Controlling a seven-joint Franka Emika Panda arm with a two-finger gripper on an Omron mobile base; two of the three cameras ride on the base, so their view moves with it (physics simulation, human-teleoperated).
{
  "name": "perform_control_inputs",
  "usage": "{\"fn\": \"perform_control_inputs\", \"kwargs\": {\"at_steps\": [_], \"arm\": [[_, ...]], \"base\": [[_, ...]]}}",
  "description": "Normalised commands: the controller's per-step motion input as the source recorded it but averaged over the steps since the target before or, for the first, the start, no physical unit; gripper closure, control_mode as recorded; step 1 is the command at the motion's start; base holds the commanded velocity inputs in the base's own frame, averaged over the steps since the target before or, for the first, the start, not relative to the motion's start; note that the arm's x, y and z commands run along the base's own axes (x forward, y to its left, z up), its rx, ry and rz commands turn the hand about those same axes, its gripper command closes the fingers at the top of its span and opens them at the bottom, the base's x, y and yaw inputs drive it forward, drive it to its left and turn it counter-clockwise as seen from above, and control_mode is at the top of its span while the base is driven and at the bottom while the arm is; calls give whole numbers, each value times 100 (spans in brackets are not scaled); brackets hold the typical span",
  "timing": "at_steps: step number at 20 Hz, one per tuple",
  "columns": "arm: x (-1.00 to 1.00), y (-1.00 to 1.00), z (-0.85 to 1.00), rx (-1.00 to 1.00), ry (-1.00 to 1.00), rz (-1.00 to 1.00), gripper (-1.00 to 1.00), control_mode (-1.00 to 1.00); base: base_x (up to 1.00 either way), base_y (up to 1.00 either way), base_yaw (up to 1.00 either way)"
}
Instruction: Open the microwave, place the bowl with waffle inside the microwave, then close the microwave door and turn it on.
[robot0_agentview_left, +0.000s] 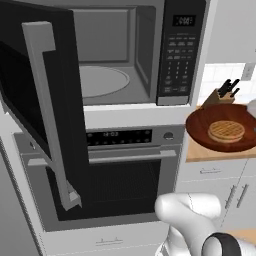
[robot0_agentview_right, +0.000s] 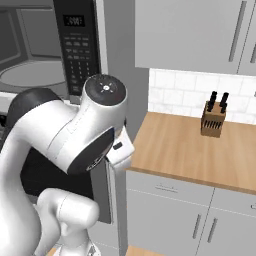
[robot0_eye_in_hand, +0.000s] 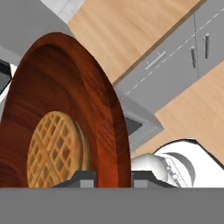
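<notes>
The microwave (robot0_agentview_left: 125, 107) stands open, its grey cavity and glass turntable (robot0_agentview_left: 100, 81) bare. The microwave door (robot0_agentview_left: 30, 90) is swung wide to the left, its grey bar handle (robot0_agentview_left: 50, 115) facing me. The bowl with waffle (robot0_agentview_left: 200, 127) hangs right of the oven, lower than the keypad (robot0_agentview_left: 180, 55), in front of the counter edge. In the hand view the reddish-brown bowl (robot0_eye_in_hand: 65, 87) fills the left, the waffle (robot0_eye_in_hand: 54, 148) lying in it. My gripper (robot0_eye_in_hand: 113, 177) is shut on the bowl's rim, one fingertip on each side.
A silver oven (robot0_agentview_left: 115, 175) with a horizontal handle sits under the microwave. To the right runs a wooden counter (robot0_agentview_right: 190, 150) over grey cabinets, with a knife block (robot0_agentview_right: 212, 120) by the tiled wall. My arm's wrist (robot0_agentview_right: 102, 97) rises at the keypad's lower corner.
</notes>
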Motion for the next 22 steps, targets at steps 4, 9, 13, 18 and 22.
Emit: {"fn": "perform_control_inputs", "kwargs": {"at_steps": [4, 9, 13, 18, 22], "arm": [[-25, 100, 26, -1, -14, 0, 100, -100], [-1, 100, 5, -4, -13, 0, 100, -100], [9, 100, 0, -6, -6, 0, 100, -100], [23, 100, 1, -1, -16, 0, 100, -100], [17, 95, 17, 10, -25, 0, 100, -100]], "base": [[0, 0, 0], [0, 0, 0], [0, 0, 0], [0, 0, 0], [0, 0, 0]]}}
